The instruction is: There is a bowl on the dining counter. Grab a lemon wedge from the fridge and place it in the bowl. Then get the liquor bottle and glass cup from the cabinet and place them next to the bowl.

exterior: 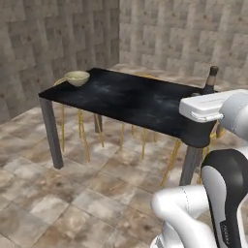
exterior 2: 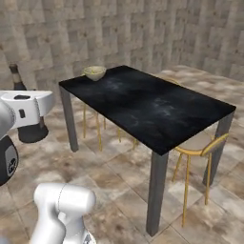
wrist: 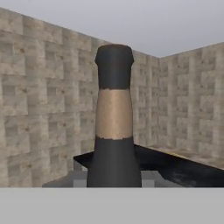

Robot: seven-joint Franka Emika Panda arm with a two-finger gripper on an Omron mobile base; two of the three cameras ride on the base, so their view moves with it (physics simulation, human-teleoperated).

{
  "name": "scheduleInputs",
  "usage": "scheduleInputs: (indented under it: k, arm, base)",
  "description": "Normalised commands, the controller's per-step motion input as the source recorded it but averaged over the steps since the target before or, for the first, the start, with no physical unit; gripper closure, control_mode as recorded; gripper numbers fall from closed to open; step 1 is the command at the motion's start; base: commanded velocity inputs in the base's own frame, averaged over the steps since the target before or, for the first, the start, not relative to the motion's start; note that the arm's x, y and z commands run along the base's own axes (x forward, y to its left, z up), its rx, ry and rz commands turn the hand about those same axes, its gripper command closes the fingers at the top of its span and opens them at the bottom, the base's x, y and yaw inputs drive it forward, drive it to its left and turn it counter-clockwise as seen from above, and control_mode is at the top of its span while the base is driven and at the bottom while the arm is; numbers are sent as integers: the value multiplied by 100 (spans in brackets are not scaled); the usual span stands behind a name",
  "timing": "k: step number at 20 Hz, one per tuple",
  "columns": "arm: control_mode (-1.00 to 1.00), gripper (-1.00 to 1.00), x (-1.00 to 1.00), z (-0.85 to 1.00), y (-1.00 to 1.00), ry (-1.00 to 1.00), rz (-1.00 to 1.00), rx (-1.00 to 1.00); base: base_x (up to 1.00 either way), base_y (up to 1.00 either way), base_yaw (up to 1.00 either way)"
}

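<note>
Two-finger gripper [exterior: 209, 99] is clamping the small dark liquor bottle w/ brownish neck band [wrist: 113, 127], upright, beside the black marbled dining counter [exterior: 131, 99]. Pale beige bowl [exterior: 77, 77] is sitting at far corner. Risk: bottle clipping counter edge, tipping when set down.

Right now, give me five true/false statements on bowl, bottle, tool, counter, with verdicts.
1. The bowl sits at a far corner of the counter. True.
2. The bottle stands on the counter beside the bowl. False: it is in the tool, off the counter's near end.
3. The bottle is upright. True.
4. The tool is open and empty. False: it is shut on the bottle.
5. A cup stands next to the bowl. False: nothing else is on the counter.
</note>
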Motion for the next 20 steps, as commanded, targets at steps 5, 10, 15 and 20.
scheduleInputs:
  k: [5, 10, 15, 20]
  arm:
    - [100, 100, 0, 0, 0, 0, 0, 0]
    - [100, 100, 0, 0, 0, 0, 0, 0]
    - [100, 100, 0, 0, 0, 0, 0, 0]
    - [100, 100, 0, 0, 0, 0, 0, 0]
  base:
    - [47, 100, -28]
    - [43, 100, -34]
    - [49, 100, -43]
    - [44, 100, -48]
